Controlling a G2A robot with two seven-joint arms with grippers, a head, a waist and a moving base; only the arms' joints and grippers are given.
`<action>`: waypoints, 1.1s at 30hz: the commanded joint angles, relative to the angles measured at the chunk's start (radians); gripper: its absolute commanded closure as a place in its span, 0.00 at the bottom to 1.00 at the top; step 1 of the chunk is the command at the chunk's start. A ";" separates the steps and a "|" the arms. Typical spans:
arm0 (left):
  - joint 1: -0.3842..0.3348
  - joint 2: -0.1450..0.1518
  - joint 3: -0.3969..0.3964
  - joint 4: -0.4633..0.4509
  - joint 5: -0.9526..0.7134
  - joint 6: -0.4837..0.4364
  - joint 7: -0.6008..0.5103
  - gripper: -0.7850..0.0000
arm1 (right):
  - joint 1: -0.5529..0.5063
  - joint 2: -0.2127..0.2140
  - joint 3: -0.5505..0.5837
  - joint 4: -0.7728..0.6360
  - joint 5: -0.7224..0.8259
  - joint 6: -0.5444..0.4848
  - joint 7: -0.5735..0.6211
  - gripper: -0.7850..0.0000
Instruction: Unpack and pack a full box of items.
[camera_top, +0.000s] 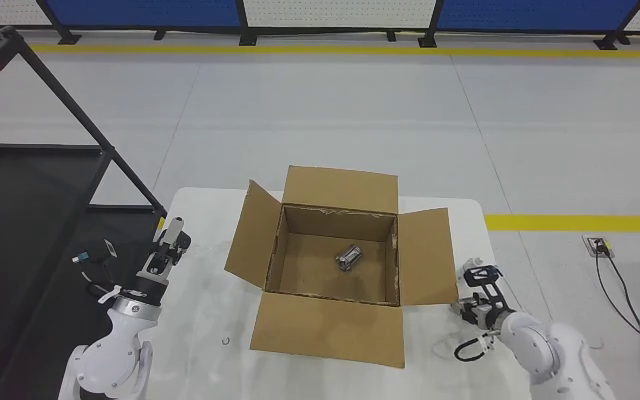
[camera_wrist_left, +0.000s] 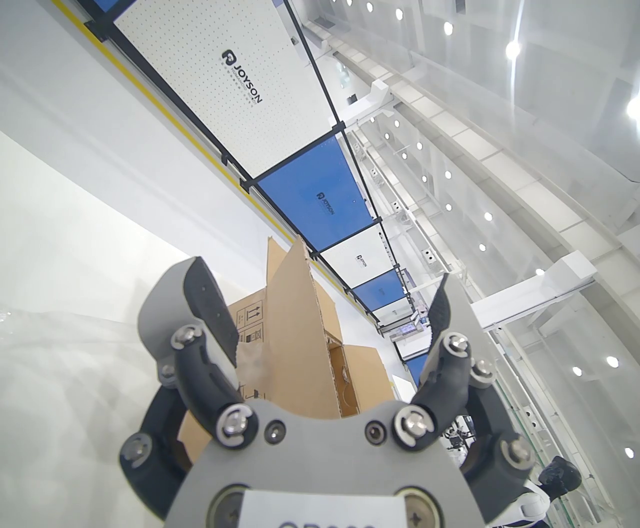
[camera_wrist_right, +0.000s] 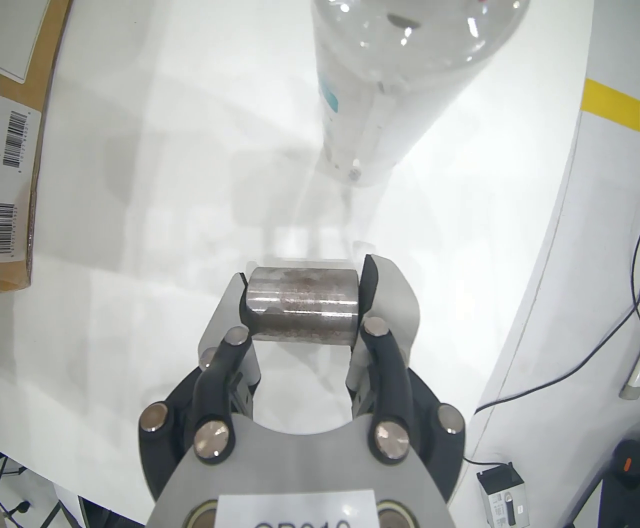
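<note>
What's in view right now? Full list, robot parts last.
cardboard box: 1, brown, middle of the table, flaps open
loose metal cylinder: 1, grey, on the box floor
held metal cylinder: 1, grey with rusty specks, between the right tool's fingers
plastic bottle: 1, clear with a white label, on the table near the right tool
table: 1, white, under the box
frame rack: 1, black, left of the table
partition panels: several, blue and white, along the far wall
left tool: 1, grey and black, open and empty, left of the box
right tool: 1, grey and black, shut on the held cylinder, right of the box
</note>
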 joint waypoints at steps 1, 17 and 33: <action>0.000 0.000 0.000 0.000 0.000 0.000 0.000 0.00 | 0.005 0.005 0.005 0.000 0.001 -0.049 -0.002 1.00; 0.000 0.000 0.000 0.000 0.000 0.000 0.000 0.00 | -0.004 0.015 0.007 -0.010 0.008 -0.152 -0.029 1.00; 0.000 0.000 0.000 0.000 0.000 0.000 0.000 0.00 | 0.141 0.060 -0.050 0.184 -0.327 -0.539 -0.374 1.00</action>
